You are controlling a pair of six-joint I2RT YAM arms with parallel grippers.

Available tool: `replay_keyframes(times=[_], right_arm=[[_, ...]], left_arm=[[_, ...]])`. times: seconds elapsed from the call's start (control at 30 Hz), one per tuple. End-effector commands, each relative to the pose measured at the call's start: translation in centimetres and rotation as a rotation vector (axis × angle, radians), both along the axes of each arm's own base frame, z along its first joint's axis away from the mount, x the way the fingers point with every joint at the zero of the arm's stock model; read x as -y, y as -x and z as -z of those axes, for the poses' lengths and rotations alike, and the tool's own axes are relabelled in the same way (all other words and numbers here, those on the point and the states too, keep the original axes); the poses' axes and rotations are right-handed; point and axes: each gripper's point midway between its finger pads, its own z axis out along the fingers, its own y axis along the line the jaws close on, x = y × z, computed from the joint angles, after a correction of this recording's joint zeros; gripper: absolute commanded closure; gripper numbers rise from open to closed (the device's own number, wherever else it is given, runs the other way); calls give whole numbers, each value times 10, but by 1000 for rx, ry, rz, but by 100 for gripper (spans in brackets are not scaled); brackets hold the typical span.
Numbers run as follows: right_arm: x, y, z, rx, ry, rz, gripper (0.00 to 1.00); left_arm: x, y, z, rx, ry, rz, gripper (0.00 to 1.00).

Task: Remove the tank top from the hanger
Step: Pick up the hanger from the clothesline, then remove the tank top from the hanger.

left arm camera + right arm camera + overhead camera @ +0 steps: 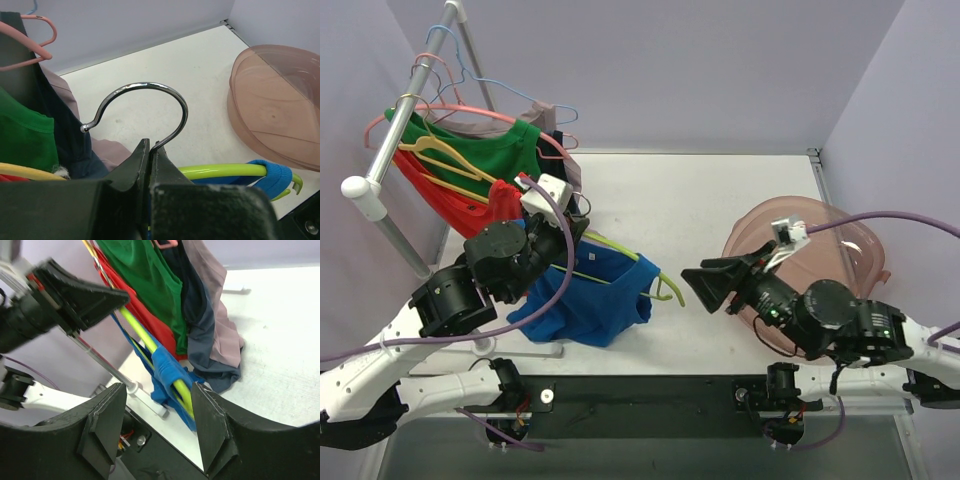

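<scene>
Clamping the hanger (pixel 176 107) in my left end effector (pixel 149 150), right end effector (pixel 694 287) open, I'd probably pinch the limp tank top (pixel 582 305) by its strap (pixel 272 176).

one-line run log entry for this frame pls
left gripper: shut on hook of yellow-green hanger | right gripper: open, near hanger tip, holding nothing | blue tank top: strap on hanger | removal: not done

Right of the lime-green plastic hanger (pixel 215 170), bare white tabletop (pixel 720 190) lies open as far as the translucent pink plastic basin (pixel 840 225); left of the hanger, hanging green, red and navy garments (pixel 490 150) on the silver metal rail (pixel 388 137) block the way.
</scene>
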Motion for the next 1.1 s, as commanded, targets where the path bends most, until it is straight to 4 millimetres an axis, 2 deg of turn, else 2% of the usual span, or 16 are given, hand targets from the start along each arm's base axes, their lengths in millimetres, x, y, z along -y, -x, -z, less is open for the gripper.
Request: replay_keyframes(times=[0.0, 0.1, 0.4, 0.63, 0.9, 1.07], right_arm=[[-31, 1, 12, -30, 50, -23, 46], [-45, -1, 13, -32, 53, -17, 46], [-60, -30, 28, -60, 25, 190, 45], [-64, -49, 39, -88, -6, 300, 49], [-73, -60, 39, -98, -27, 311, 52], [-70, -66, 45, -103, -25, 337, 59]], left_arm=[[-12, -8, -50, 81, 116, -79, 100], [-13, -8, -56, 81, 135, -90, 100], [-15, -2, -63, 58, 230, -86, 100], [-10, 3, -68, 61, 266, -46, 100], [-6, 3, -60, 34, 258, -34, 100], [-4, 5, -60, 39, 265, -15, 100]])
